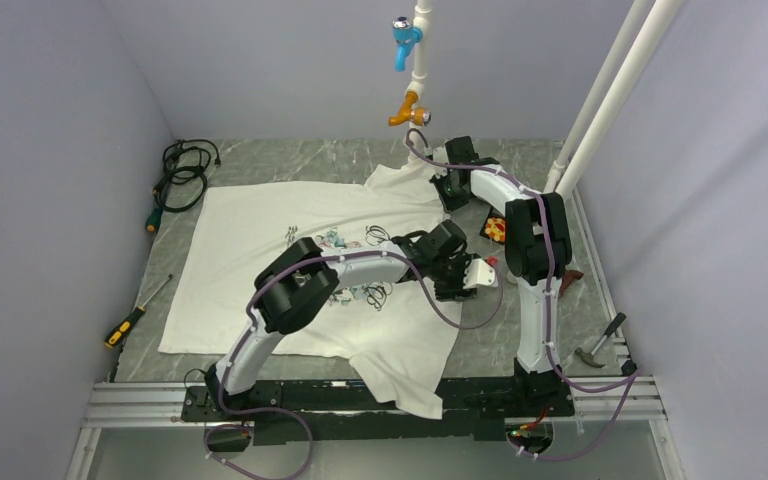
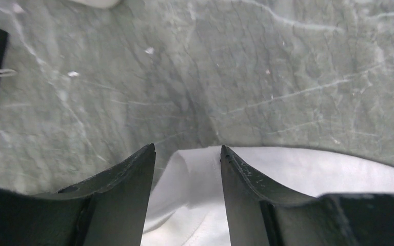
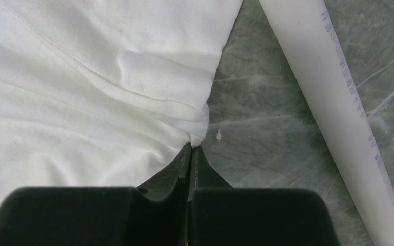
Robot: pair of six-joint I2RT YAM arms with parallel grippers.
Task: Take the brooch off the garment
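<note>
Pinching an edge of the garment [image 3: 82, 77], the right claw [image 3: 191, 148] is clenched; the left claw [image 2: 187, 151] hangs released.

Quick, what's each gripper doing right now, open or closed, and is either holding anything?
Left gripper: open, empty, over the garment edge.
Right gripper: closed, pinching the garment's edge.
</note>
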